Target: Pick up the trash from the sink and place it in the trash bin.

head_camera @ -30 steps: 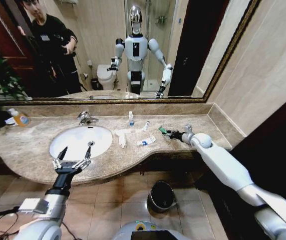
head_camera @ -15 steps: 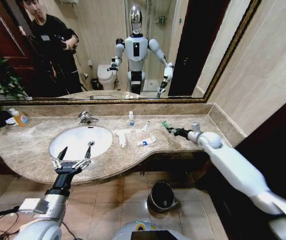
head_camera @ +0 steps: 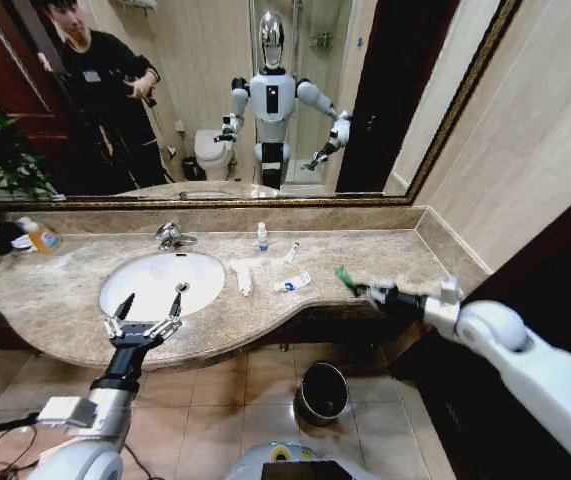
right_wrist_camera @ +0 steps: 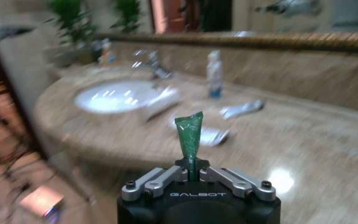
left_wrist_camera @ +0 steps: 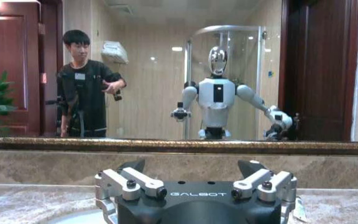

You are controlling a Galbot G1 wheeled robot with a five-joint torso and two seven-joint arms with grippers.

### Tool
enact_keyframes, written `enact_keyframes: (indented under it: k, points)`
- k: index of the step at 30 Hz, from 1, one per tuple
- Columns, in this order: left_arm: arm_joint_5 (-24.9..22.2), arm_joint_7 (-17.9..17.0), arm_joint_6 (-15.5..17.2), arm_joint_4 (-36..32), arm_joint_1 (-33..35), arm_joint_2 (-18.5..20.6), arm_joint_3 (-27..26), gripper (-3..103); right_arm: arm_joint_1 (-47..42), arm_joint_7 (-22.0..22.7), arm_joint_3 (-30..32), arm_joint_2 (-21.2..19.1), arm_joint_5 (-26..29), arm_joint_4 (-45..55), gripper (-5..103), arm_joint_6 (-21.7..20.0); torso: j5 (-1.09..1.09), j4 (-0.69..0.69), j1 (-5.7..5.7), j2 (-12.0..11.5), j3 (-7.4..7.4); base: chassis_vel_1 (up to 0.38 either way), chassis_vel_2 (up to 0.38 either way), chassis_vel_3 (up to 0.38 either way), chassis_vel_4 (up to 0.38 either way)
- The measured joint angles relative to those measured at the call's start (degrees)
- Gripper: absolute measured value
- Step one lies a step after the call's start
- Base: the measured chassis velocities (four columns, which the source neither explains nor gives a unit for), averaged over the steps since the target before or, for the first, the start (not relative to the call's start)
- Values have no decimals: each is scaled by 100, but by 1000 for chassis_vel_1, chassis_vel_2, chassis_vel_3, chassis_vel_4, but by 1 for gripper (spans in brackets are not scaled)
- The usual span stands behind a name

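My right gripper (head_camera: 363,290) is shut on the small green tube (head_camera: 347,279) and holds it over the counter's front right edge; the right wrist view shows the green tube (right_wrist_camera: 189,135) standing up from the shut gripper (right_wrist_camera: 191,171). On the marble beside the white oval sink (head_camera: 143,292) lie the crumpled tissue (head_camera: 242,276), the white-and-blue packet (head_camera: 293,283) and a small white tube (head_camera: 291,252). The black trash bin (head_camera: 323,392) stands on the floor below the counter. My left gripper (head_camera: 148,312) hangs open over the sink's front rim, empty, its fingers (left_wrist_camera: 134,165) spread wide.
A chrome faucet (head_camera: 172,236) stands behind the basin, with a clear white-capped bottle (head_camera: 262,238) to its right. An orange soap bottle (head_camera: 40,236) and a plant (head_camera: 0,160) sit at the far left. A large mirror backs the counter, and a wall closes the right end.
My right arm has drawn back from the rear right of the counter toward its front edge, carrying the green tube. The left arm has stayed still.
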Motion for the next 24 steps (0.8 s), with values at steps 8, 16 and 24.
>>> enact_keyframes:
  k: [8, 16, 24]
  points:
    - [0, 0, 0, 0, 0, 1, 0, 100, -44, -161, -439, 866, -1158, -783, 5, 380, 0, 2, 1, -1, 1, 0, 0, 0, 0]
    - [0, 0, 0, 0, 0, 0, 0, 100, 4, 15, -828, 1893, -2309, -1653, 5, 683, 1, 1, 1, -1, 1, 0, 0, 0, 0]
    - [0, 0, 0, 0, 0, 0, 0, 100, 256, 463, -932, 2544, -3016, -2591, 5, 1098, 1, 2, 1, -1, 1, 0, 0, 0, 0]
